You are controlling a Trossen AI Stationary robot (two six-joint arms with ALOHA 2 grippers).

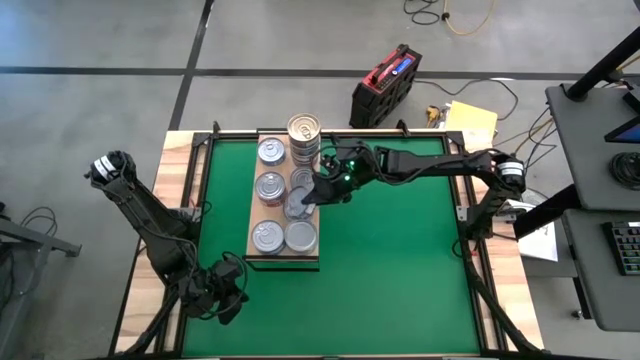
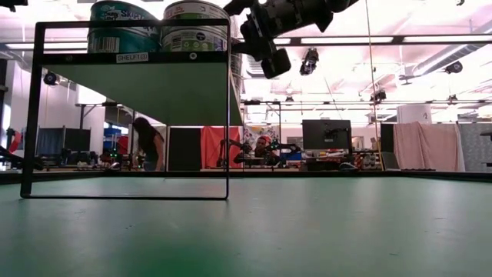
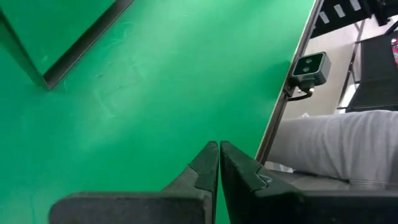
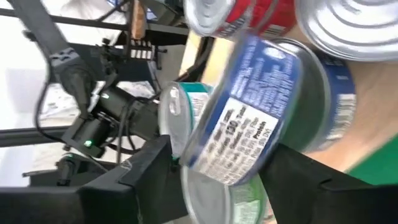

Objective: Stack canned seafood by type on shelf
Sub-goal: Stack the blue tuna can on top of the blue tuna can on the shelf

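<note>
While a blue can [image 4: 249, 124] tilts over another blue can [image 4: 217, 199] at the middle of the shelf [image 1: 254, 210], the right gripper [image 1: 314, 194] brackets it from both sides; whether it is pinching the tin or only standing around it cannot be told. The step in hand looks like seating this tin on its match. Done well, that means levelling the tin so its rim sits square on the lid beneath, letting go only once it rests flat, then lifting straight up so the tin is not dragged sideways.

Other tins [image 1: 270, 187] crowd the spot on the shelf, and a tall stack [image 1: 304, 130] stands at the shelf's far end, close to the right arm's reach. A sideways exit could clip either, so upward is the safer way out. The working spot lies toward the shelf's right edge, where a nudged tin could roll off. The low view shows the shelf raised on a thin black frame [image 2: 228, 115], so that would be a real drop.

Right of the shelf, the green mat [image 1: 400, 260] lies bare, good room for retreat. The left gripper [image 3: 217, 163] waits closed, holding nothing, over the mat well off the shelf's near left corner.
</note>
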